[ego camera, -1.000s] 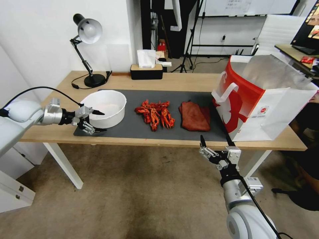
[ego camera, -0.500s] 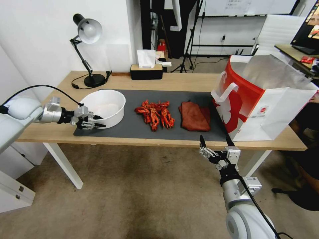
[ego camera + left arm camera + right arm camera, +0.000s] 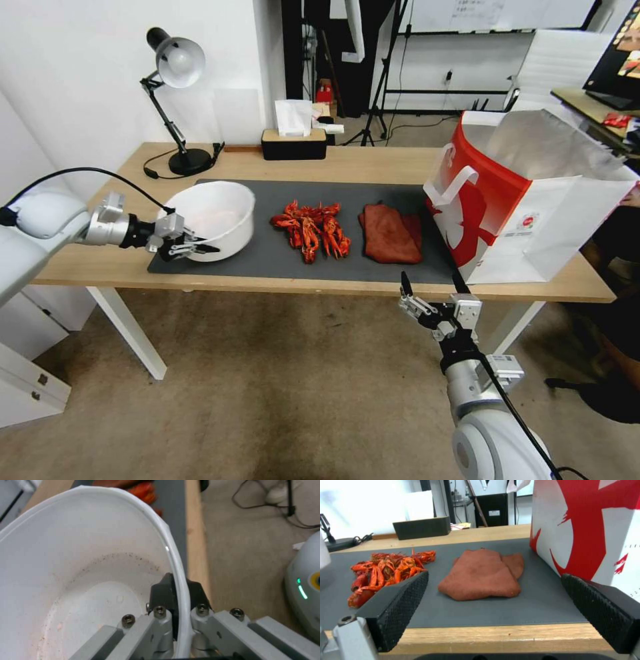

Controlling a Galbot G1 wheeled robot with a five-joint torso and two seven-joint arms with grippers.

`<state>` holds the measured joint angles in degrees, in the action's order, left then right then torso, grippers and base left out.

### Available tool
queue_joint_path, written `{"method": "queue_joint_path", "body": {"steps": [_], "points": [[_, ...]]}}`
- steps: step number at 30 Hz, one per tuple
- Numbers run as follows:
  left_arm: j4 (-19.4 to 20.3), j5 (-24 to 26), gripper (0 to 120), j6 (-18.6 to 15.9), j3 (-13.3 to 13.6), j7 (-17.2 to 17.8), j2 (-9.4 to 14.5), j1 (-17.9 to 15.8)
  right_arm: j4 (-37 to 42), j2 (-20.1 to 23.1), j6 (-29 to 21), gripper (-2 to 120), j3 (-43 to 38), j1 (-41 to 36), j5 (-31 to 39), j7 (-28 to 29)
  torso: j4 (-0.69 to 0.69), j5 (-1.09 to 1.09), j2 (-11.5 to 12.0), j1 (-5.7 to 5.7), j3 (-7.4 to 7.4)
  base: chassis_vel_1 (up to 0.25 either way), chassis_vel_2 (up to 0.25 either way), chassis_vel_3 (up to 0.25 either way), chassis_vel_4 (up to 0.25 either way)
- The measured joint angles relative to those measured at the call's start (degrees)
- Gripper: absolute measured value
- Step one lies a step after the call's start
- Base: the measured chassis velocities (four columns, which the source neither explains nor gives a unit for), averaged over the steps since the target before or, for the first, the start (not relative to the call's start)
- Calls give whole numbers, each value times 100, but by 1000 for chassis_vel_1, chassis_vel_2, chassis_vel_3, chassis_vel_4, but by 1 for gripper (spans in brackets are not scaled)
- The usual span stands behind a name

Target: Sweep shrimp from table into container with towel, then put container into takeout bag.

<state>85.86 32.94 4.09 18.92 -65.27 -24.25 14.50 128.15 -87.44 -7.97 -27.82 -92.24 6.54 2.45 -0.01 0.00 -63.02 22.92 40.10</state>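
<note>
Head view: left pincer [image 3: 193,248] pinches the container [image 3: 220,217] rim, left of frame on the worktop [image 3: 373,163]; shrimp [image 3: 311,227] sit mid-frame. Left wrist view: keep that grip firm and tilt slowly. Right wrist view: right pincer [image 3: 493,612] hangs released, facing the towel [image 3: 483,577]

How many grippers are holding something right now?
1. The left gripper is clamped on the container rim; the right gripper hangs open at the table's front edge, facing the towel.
</note>
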Motion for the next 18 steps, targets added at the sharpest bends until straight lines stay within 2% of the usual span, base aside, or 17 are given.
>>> {"method": "queue_joint_path", "body": {"steps": [1, 2, 5, 6, 9, 10, 12, 13, 15, 16, 18], "points": [[288, -1, 0, 6, -94, -3, 60, 120, -8, -1, 0, 100, 3, 6, -2, 0, 1, 0, 0, 0, 0, 0, 0, 0, 0], [288, -1, 0, 6, -94, -3, 60, 120, -8, -1, 0, 100, 3, 6, -2, 0, 1, 0, 0, 0, 0, 0, 0, 0, 0], [1138, -5, 0, 16, -181, -2, 186, 388, -22, -2, 0, 100, 7, 24, -5, 0, 0, 2, -2, -1, 0, 0, 0, 0, 0], [1138, -5, 0, 16, -181, -2, 186, 388, -22, -2, 0, 100, 7, 24, -5, 0, 0, 2, -2, -1, 0, 0, 0, 0, 0], [1936, -83, 0, 61, -199, -1, 256, 748, -31, -3, 0, 100, 7, 27, -7, 0, 0, 1, -1, 0, 0, 0, 0, 0, 0], [1936, -83, 0, 61, -199, -1, 256, 748, -31, -3, 0, 100, 7, 27, -7, 0, 0, 1, -1, 0, 0, 0, 0, 0, 0], [2399, -216, 0, 67, -273, 2, 278, 1072, -41, -3, 0, 100, 6, 27, -8, 0, 1, 1, -1, 0, 0, 0, 0, 0, 0], [2399, -216, 0, 67, -273, 2, 278, 1072, -41, -3, 0, 100, 6, 27, -8, 0, 1, 1, -1, 0, 0, 0, 0, 0, 0], [2834, -429, 0, 67, -315, 7, 329, 1424, -48, -11, 0, 100, 6, 27, -15, -1, 0, 1, -1, 0, 0, 0, 0, 0, 0], [2834, -429, 0, 67, -315, 7, 329, 1424, -48, -11, 0, 100, 6, 27, -15, -1, 0, 1, -1, 0, 0, 0, 0, 0, 0], [3141, -573, 0, 68, -322, 9, 386, 1755, -50, -21, 0, 100, 9, 25, -21, -2, 1, 1, -1, 0, 0, 0, 0, 0, 0]]}}
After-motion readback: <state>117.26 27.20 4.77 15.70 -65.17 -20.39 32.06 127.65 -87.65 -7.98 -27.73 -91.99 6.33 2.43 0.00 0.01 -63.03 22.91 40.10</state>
